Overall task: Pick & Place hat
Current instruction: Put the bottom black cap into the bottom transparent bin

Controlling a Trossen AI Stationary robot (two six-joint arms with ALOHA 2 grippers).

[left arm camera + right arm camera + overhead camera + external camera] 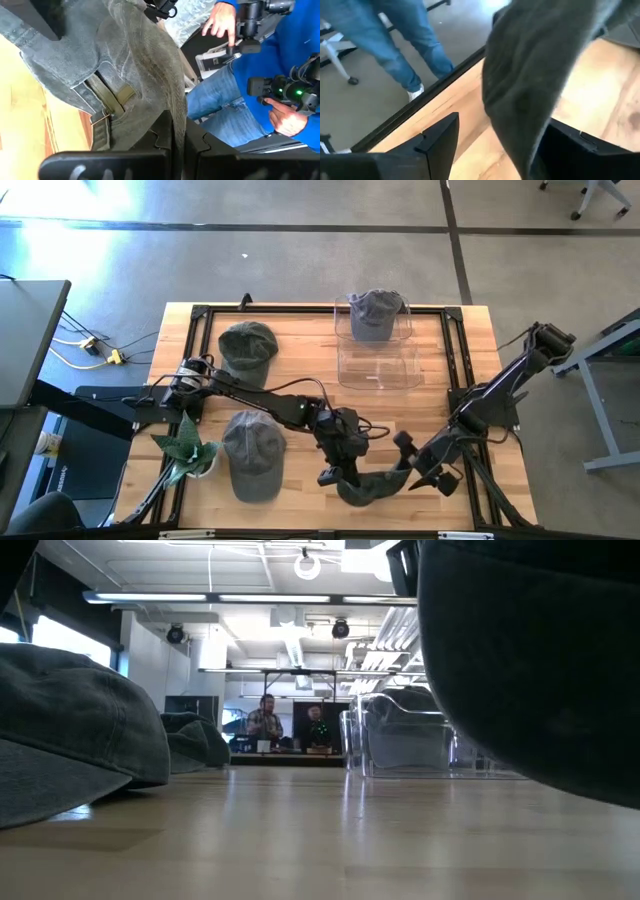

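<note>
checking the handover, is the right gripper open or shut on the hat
Open: the right wrist view shows the right gripper with fingers spread, the hat hanging between them.

Left gripper (335, 472) is clamped shut on the hat (375, 485); right gripper (432, 470), fingers (437, 137) spread, sits at the hat's other end.

Wooden table (300, 375) bears hats (248, 350), clear bins (378, 367), plant (185, 445).

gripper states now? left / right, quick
Left gripper: shut on the hat, pinching its fabric.
Right gripper: open, fingers either side of the same hat, not gripping.
</note>
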